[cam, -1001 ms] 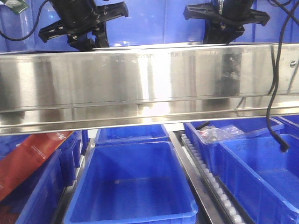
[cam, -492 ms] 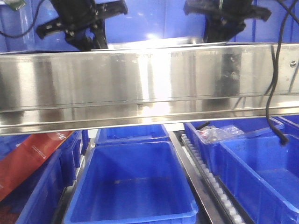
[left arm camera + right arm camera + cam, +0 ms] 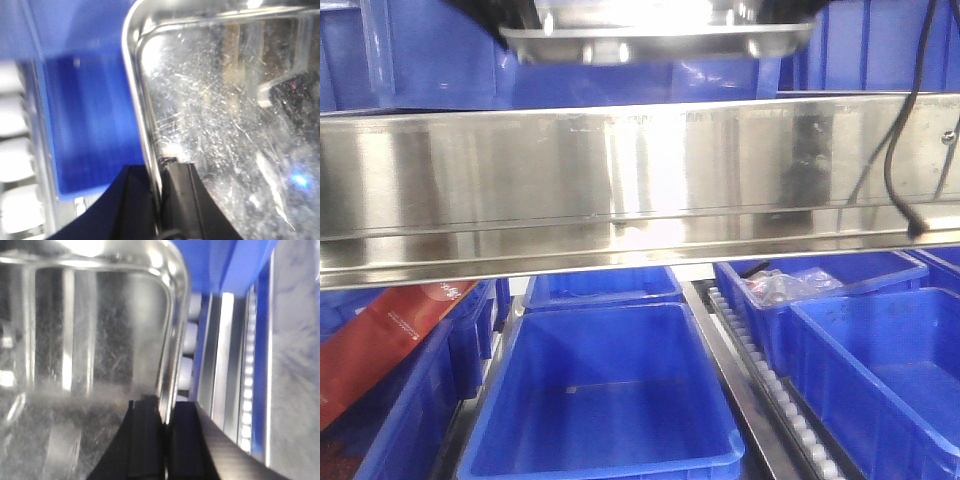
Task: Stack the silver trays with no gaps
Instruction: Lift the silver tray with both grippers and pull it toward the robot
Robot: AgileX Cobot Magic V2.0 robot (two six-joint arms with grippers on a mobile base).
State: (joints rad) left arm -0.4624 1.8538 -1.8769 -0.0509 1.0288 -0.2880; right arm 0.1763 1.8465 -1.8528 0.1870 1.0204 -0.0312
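At bottom centre of each wrist view: left gripper (image 3: pixel 160 172) and right gripper (image 3: pixel 167 415), each clamped across rolled rim of silver tray (image 3: pixel 655 38), at opposite ends. Held at top edge of front view, above stainless shelf rail (image 3: pixel 640 180). Below rail: blue plastic bins (image 3: pixel 610 400), roller track (image 3: pixel 770 380).

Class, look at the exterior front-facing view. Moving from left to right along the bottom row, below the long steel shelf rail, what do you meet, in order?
Red carton → empty blue bin → white roller track → right-hand blue bin.
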